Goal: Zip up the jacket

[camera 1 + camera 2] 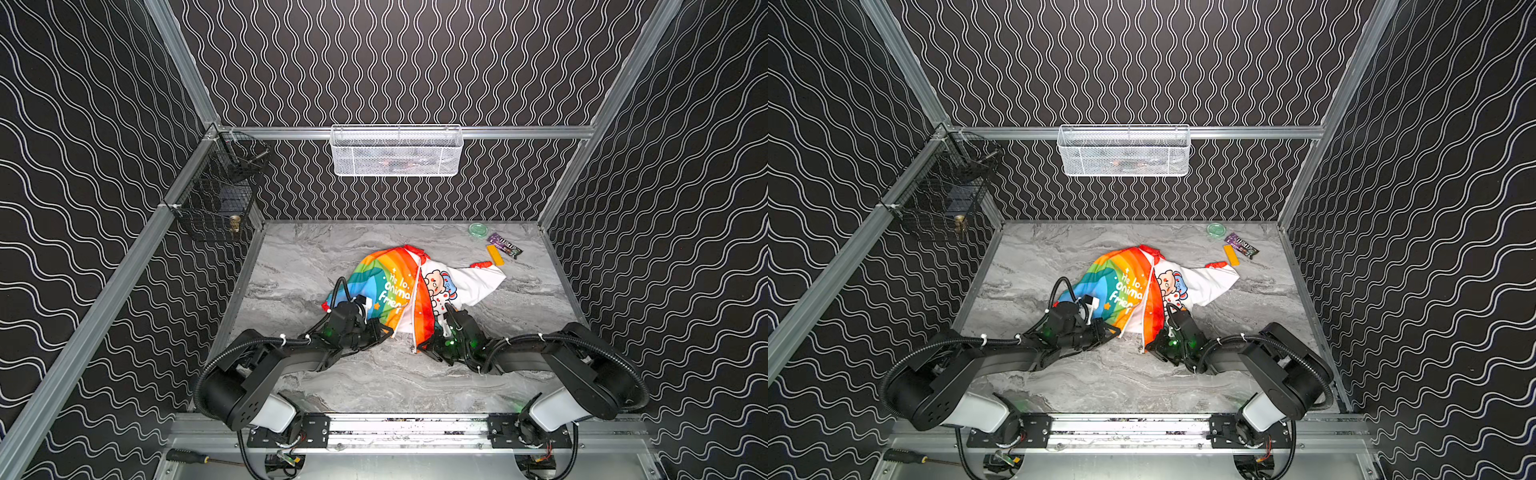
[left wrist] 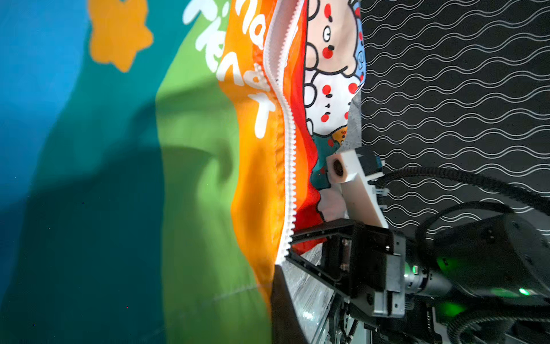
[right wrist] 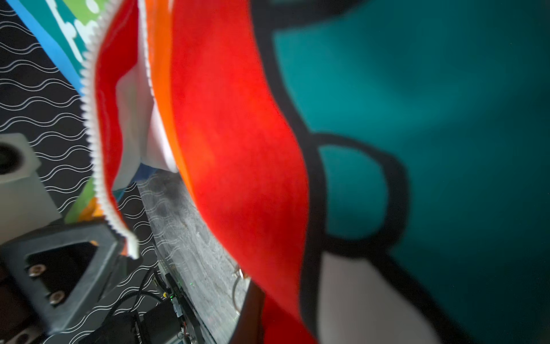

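From here the jacket [image 1: 382,286] lies crumpled on the marble table [image 1: 316,257], stretching away from both grippers. My left gripper [image 1: 384,332] is clamped tight on the rainbow panel's hem, right by the zipper's bottom end. The right gripper [image 1: 422,347] is pinched closed on the red panel's bottom edge, just across the gap.

Far beyond them, the white mesh basket [image 1: 397,151] holds something I can't make out. The black wire basket [image 1: 216,199], out past the left gripper, holds a small brass thing [image 1: 235,223].

The jacket's rainbow-striped with white lettering, the cartoon animals are on the white right front, and the white zipper [image 2: 287,166] is undone.
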Controlling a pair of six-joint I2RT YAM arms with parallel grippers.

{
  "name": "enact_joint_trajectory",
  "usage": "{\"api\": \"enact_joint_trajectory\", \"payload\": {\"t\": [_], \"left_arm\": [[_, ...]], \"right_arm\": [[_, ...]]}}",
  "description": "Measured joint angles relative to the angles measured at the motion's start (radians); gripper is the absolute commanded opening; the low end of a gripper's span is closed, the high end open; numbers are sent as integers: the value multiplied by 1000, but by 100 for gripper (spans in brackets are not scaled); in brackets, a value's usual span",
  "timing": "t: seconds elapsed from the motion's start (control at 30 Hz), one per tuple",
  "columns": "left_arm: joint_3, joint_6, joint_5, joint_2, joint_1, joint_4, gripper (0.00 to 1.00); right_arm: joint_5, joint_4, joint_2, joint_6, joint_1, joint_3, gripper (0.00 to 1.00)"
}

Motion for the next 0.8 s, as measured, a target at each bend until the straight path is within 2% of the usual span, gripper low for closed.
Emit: {"api": "enact_joint_trajectory", "payload": {"t": [0.37, 0.8], "left_arm": [[6, 0, -22, 102, -91, 12, 0], [47, -7, -15, 206, -127, 68, 0]], "right_arm": [[-18, 58, 23, -1, 0, 1, 21], [-39, 106, 47, 0, 0, 1, 24]]}}
